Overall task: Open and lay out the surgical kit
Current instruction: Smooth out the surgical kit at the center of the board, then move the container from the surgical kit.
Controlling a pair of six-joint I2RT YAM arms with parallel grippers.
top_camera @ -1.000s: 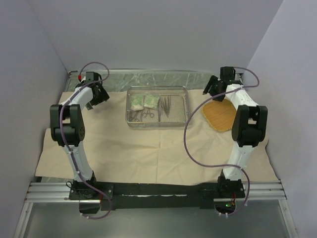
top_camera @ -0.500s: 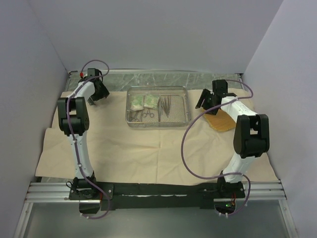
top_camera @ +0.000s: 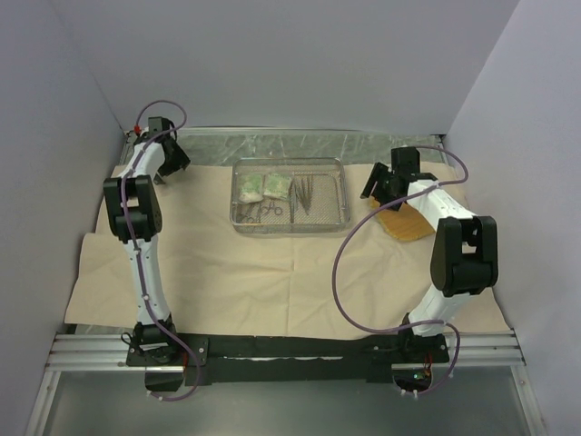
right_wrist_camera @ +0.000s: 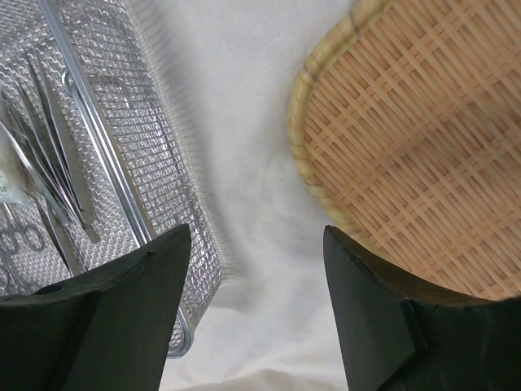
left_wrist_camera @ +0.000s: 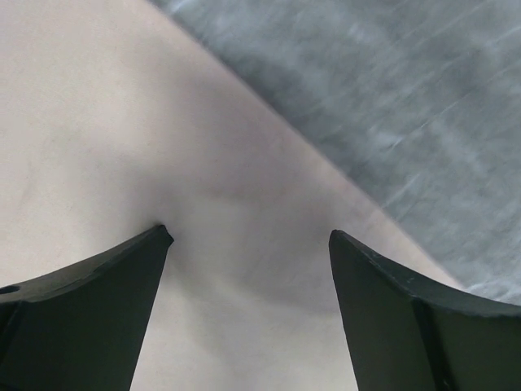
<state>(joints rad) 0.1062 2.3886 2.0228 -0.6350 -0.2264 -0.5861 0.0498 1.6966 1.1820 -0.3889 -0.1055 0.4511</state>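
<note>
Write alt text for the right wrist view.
The open right gripper hangs over bare beige cloth, in the gap between the wire-mesh tray on the left and the woven pad on the right. Steel tweezers lie in the tray; the gripper holds nothing.

A robotics lab test cell is being pictured: a desk [top_camera: 300,142] under a beige cloth [top_camera: 272,263] is being boxed in by plain grey panels [top_camera: 290,64], while a left arm [top_camera: 143,277] and a right arm [top_camera: 461,245], trailing purple cables [top_camera: 340,263], are being held on an aluminium rail [top_camera: 91,350].
</note>
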